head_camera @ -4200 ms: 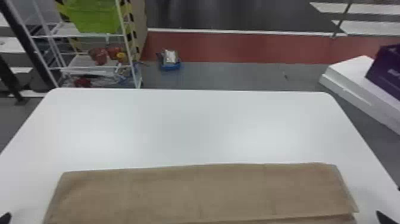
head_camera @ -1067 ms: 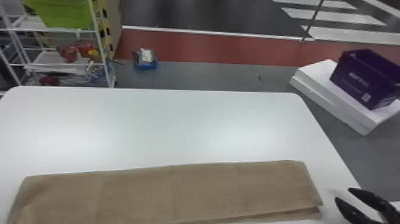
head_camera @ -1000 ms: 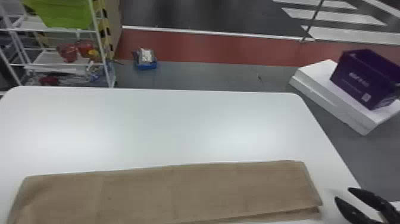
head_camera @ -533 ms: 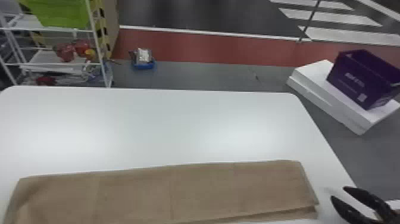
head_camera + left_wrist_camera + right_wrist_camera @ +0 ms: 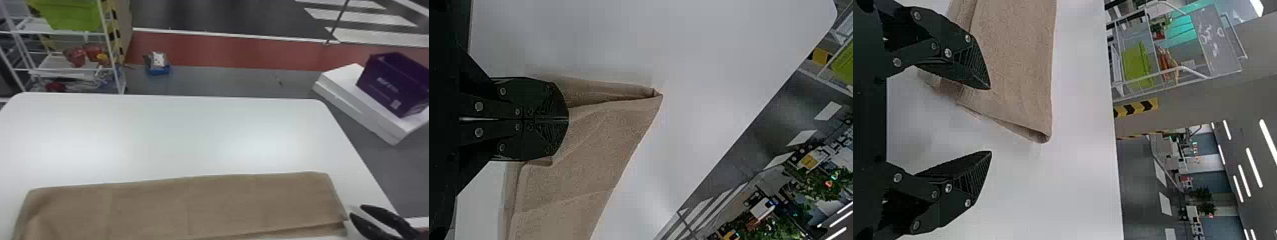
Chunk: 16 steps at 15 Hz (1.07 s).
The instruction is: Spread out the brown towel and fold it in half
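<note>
A folded brown cloth towel (image 5: 223, 204) is laid near the white tabletop's (image 5: 191, 137) near edge, the black right gripper (image 5: 990, 120) held wide beside it, presumably for grasping, the black left gripper (image 5: 568, 119) closed, on the cloth.

This looks like a large indoor lab or workshop; which of the two is unclear. Long white strip lights (image 5: 1267, 140) line the ceiling, yellow-and-black hazard tape (image 5: 1136, 107) shows beside a white wire rack (image 5: 109, 41), and the dark floor (image 5: 223, 16) carries a red painted band (image 5: 223, 51) and white crossing-like stripes (image 5: 376, 36).
</note>
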Available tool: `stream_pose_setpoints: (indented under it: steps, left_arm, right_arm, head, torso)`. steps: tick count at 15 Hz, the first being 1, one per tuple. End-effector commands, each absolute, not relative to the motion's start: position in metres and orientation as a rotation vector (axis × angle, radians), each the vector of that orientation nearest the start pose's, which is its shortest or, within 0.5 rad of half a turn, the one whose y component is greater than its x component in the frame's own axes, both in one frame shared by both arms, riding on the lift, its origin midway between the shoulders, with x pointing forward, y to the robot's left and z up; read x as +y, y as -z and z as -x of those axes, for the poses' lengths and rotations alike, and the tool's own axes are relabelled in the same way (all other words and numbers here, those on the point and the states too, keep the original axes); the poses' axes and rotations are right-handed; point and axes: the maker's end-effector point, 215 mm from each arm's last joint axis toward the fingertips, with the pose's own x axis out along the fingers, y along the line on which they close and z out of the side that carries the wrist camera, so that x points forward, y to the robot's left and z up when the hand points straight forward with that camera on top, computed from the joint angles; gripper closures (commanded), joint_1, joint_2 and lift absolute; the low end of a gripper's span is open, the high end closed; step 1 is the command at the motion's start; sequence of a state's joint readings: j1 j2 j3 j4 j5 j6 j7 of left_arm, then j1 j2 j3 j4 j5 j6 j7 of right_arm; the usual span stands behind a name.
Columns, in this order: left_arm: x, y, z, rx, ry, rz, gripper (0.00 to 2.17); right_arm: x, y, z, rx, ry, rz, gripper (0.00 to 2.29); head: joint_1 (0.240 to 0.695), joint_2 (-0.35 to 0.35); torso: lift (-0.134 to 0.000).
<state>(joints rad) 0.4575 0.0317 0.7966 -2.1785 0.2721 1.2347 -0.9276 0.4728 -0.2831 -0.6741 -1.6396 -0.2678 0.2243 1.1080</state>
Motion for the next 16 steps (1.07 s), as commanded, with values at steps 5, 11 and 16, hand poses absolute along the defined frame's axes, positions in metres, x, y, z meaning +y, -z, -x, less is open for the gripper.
stream_pose_setpoints:
  steps: [5,11,16]
  left_arm:
    - [0.386,0.439,-0.284,0.720,0.202,0.627,1.42]
    - [0.387,0.431,-0.282,0.710,0.203,0.632,1.42]
    - [0.381,0.420,-0.280,0.700,0.212,0.642,1.42]
  right_arm:
    - [-0.431,0.454,-0.329,0.441,-0.499,-0.133,0.86]
    - [-0.438,0.448,-0.327,0.431,-0.490,-0.137,1.24]
    - [-0.438,0.428,-0.328,0.395,-0.494,-0.143,1.24]
  head:
    - [0.695,-0.108]
    - [0.695,-0.089]
    - [0.695,-0.108]
  torso:
    - [-0.123]
    - [-0.123]
    - [-0.123]
